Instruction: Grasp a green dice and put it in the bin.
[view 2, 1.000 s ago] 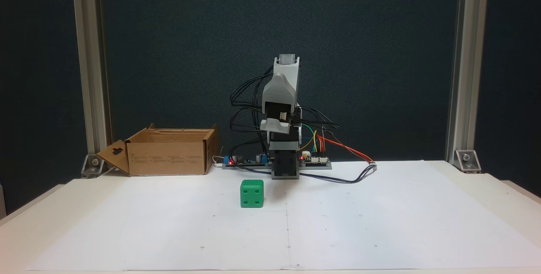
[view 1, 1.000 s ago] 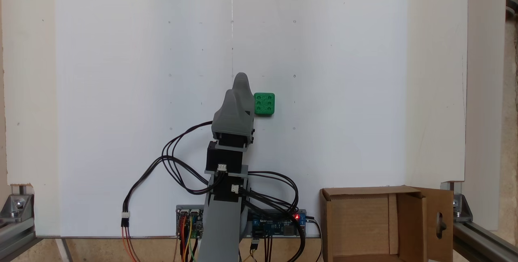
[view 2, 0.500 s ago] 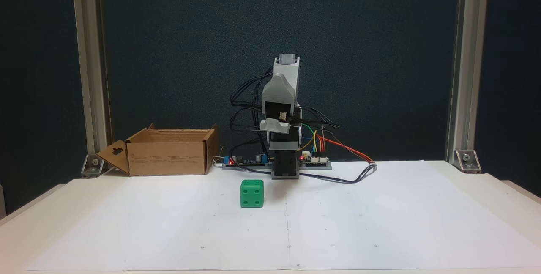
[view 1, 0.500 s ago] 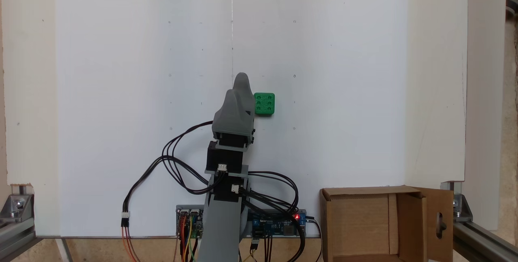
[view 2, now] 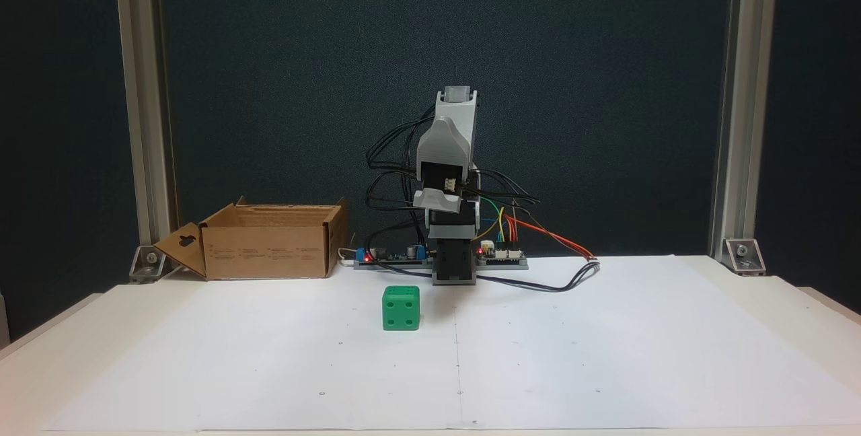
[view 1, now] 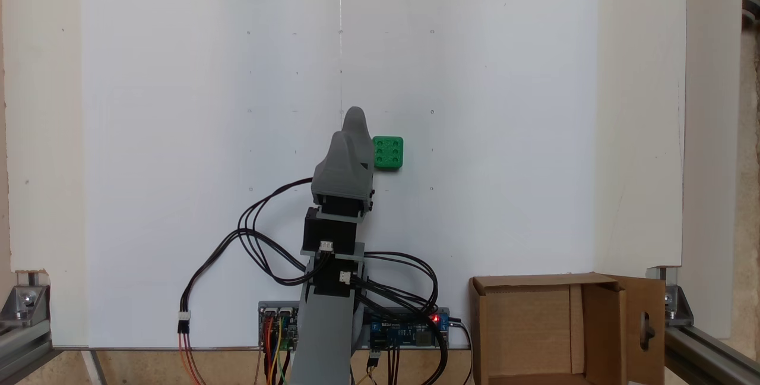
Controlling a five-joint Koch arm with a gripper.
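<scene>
Tabletop (view 1: 641, 135): white, covered by a large white paper sheet (view 1: 178, 106) with faint dot marks.

Arm (view 1: 332, 266): grey printed links, folded up over its base at the near edge in the top-down fixed view; black cables loop to either side.

Bin (view 1: 487, 325): brown cardboard box, open, at the bottom right corner in the top-down fixed view; a flap with a cut-out hole hangs outward. Well apart from the die.

Gripper (view 1: 355, 116): raised above the sheet, holding nothing. Fingers overlap one behind the other in both fixed views; opening cannot be told.

Green dice (view 1: 388, 152): resting on the sheet, just right of the gripper in the top-down fixed view, six pips up. Front fixed view (view 2: 401, 308): sits ahead of the base, slightly left.
</scene>
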